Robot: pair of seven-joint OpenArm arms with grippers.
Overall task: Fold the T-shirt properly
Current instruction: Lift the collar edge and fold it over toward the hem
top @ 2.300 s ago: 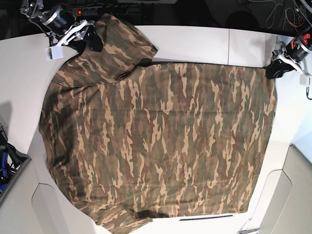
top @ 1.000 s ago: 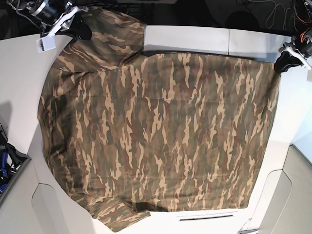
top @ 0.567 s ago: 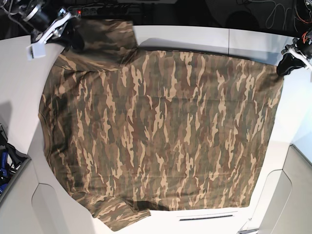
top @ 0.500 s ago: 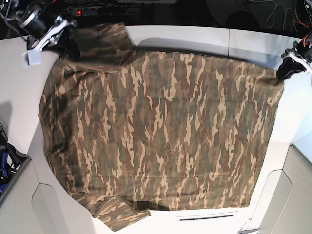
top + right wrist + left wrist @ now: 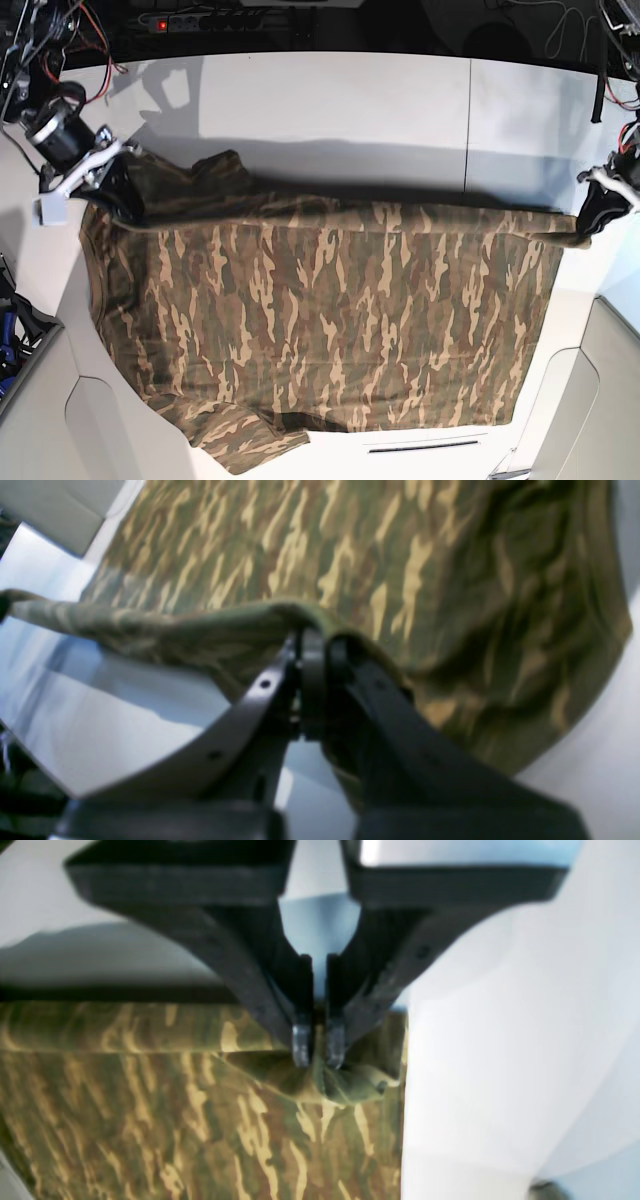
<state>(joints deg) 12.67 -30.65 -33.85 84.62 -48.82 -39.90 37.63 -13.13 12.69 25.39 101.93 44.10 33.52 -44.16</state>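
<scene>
T-shirt [image 5: 320, 330] spread on white counter [image 5: 330, 100], far edge lifted and stretched taut between the two arms, lower part flat. Left gripper [image 5: 318, 1045] at base view's right: fingers [image 5: 301, 1042] pinched shut on bunched corner of the shirt [image 5: 200, 1120]. Right gripper [image 5: 314, 647] at base view's left: fingers closed on the fabric edge [image 5: 350, 565], cloth draped over them. One sleeve lies at the near counter edge.

T-shirt [image 5: 320, 330] on table [image 5: 380, 100]; grippers at far corners
</scene>
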